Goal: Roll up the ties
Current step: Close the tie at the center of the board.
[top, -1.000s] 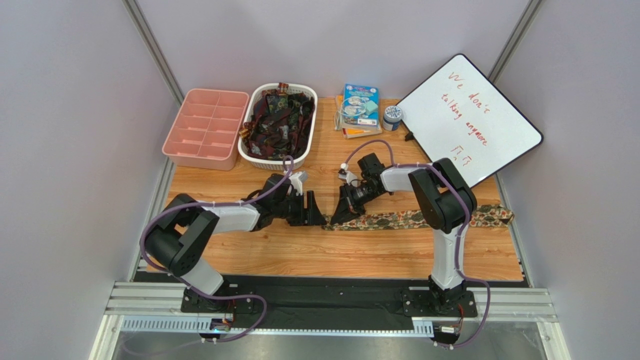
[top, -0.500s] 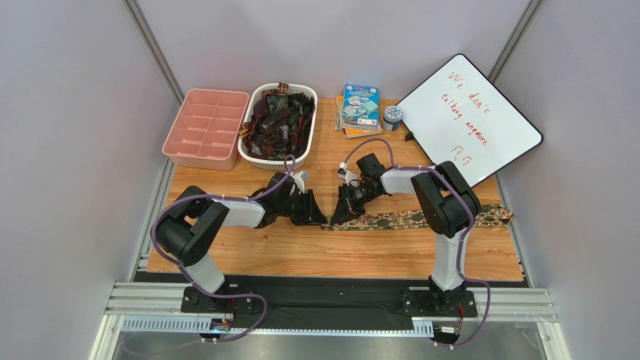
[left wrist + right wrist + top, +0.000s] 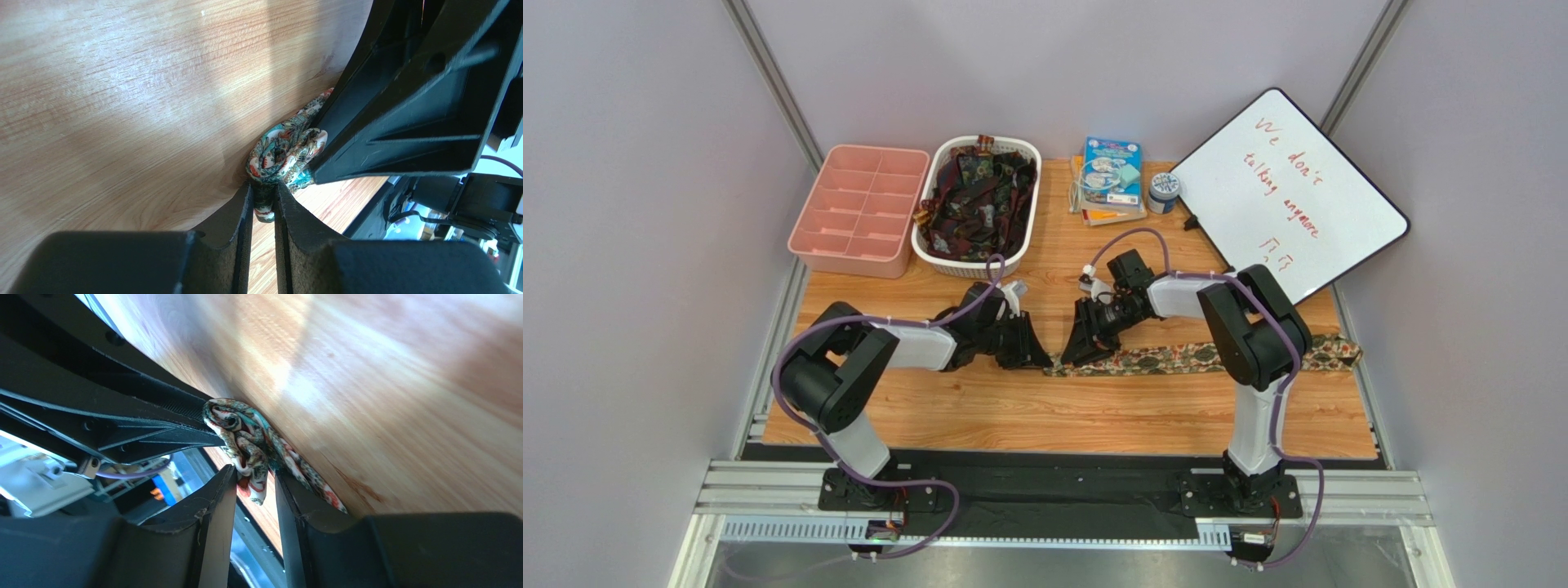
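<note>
An olive-green and tan printed tie (image 3: 1210, 357) lies flat across the wooden table toward the right edge. Its left end is bunched into a small fold (image 3: 283, 147), which also shows in the right wrist view (image 3: 245, 441). My left gripper (image 3: 1036, 353) is shut on this folded end (image 3: 265, 199) from the left. My right gripper (image 3: 1071, 353) faces it from the right, its jaws part open around the same bunch (image 3: 255, 478). The two grippers nearly touch. Several dark red and black ties (image 3: 979, 196) fill a white basket (image 3: 940, 255) at the back.
A pink compartment tray (image 3: 857, 211) stands at the back left beside the basket. Booklets (image 3: 1109, 178) and a small round tin (image 3: 1162, 190) lie at the back centre. A whiteboard (image 3: 1290, 190) leans at the back right. Metal rails (image 3: 1063, 496) run along the near edge.
The left arm's elbow has drawn in toward the table and its gripper has shifted slightly left at the tie's end. The right gripper has barely moved.
</note>
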